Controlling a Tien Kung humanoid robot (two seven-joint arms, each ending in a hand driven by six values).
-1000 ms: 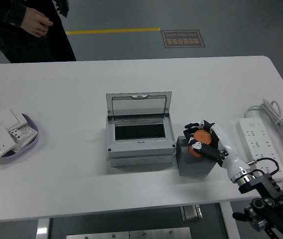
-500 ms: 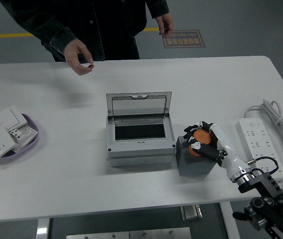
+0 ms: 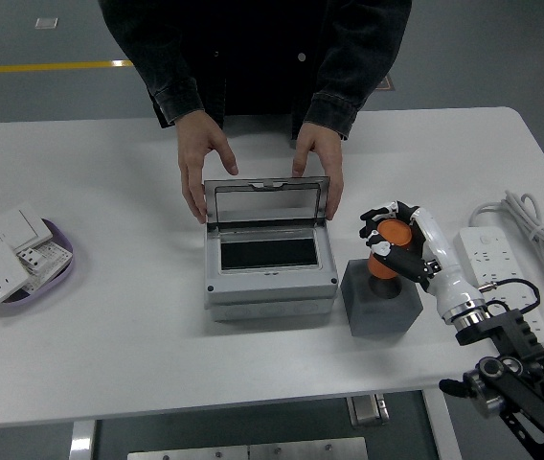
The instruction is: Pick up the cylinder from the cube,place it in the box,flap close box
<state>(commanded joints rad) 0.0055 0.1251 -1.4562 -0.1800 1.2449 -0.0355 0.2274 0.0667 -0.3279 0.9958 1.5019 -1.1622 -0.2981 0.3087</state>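
Since the earlier frame the person at the far side has stepped in and now has both hands on the box, and the right hand point(image 3: 394, 243) has carried the cylinder point(image 3: 391, 245) up off the cube point(image 3: 379, 307).

Head view: the right hand, coming in from the lower right, has its fingers curled around the orange cylinder, which sits just above the dark grey cube's top, over its middle. Whether the cylinder's base touches the cube cannot be told. The cube stands just beside the grey box point(image 3: 270, 259), on its right. The box's clear lid point(image 3: 267, 199) is raised. The person's left-side hand point(image 3: 200, 170) and other hand point(image 3: 318, 165) grip the lid's two far corners. A purple dish point(image 3: 61, 257) of white switches lies at the surface's point(image 3: 109, 345) left edge; a white power strip point(image 3: 494, 264) lies at the right.
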